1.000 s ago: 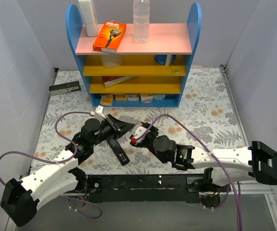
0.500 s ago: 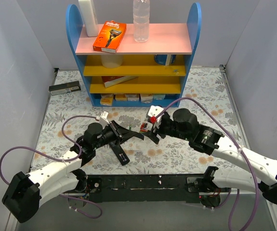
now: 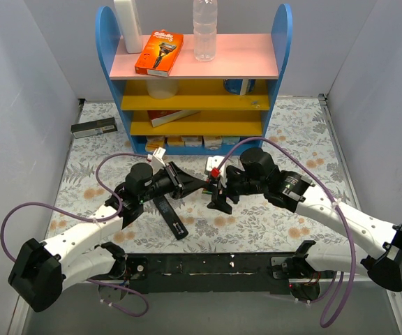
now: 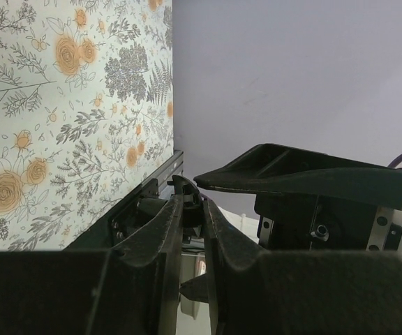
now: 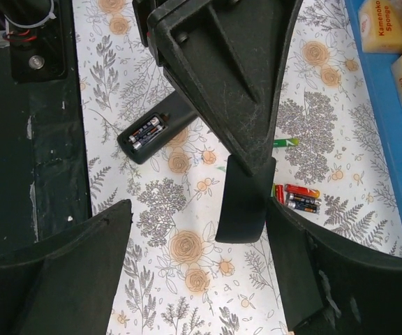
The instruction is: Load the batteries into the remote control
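Left gripper: grainy matt black plastic. Cover in its jaws: smooth matt plastic. Remote control: dark plastic, slight sheen. Batteries, lower right: glossy wrap. Table cover: matt floral print. Bottle, top centre: clear plastic.

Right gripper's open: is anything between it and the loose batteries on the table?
Yes. The left gripper, shut on a flat black panel, hangs between the right gripper's open fingers, high above the batteries. The batteries themselves lie uncovered.
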Robot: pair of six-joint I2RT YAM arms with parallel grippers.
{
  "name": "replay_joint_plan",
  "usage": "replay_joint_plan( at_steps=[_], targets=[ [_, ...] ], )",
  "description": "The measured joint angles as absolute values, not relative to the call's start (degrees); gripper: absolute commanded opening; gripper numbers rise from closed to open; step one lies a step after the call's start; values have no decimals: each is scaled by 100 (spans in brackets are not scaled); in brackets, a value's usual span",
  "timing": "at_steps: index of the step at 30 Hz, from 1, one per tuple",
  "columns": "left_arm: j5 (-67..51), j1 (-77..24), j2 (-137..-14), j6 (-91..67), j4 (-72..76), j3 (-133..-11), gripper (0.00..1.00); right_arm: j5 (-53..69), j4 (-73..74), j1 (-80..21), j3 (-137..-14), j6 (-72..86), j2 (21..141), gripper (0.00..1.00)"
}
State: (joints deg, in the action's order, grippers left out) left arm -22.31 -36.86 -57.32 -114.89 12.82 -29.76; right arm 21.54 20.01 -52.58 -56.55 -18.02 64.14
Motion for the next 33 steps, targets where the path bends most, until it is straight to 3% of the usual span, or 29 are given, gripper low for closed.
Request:
replay_joint_plan(
  at_steps=[19, 27, 32, 33],
  targets=[
    [-2580, -3686, -5920, -11489, 602, -3741, 0, 2032, 2062, -5183, -5994, -1929, 6713, 57],
    [-2751, -3686, -5922, -11483, 355, -3887, 0, 2040, 2117, -5153, -6139, -1839, 6757, 41],
    [-2812, -3686, -5948, -11246, 23, -4018, 0, 2053, 2226, -5144, -6213, -1769, 6851, 18],
    [-2812, -3686, -5957, -11166, -51, -4062, 5, 2051, 2263, -5144, -6243, -1765, 6875, 13]
  ],
)
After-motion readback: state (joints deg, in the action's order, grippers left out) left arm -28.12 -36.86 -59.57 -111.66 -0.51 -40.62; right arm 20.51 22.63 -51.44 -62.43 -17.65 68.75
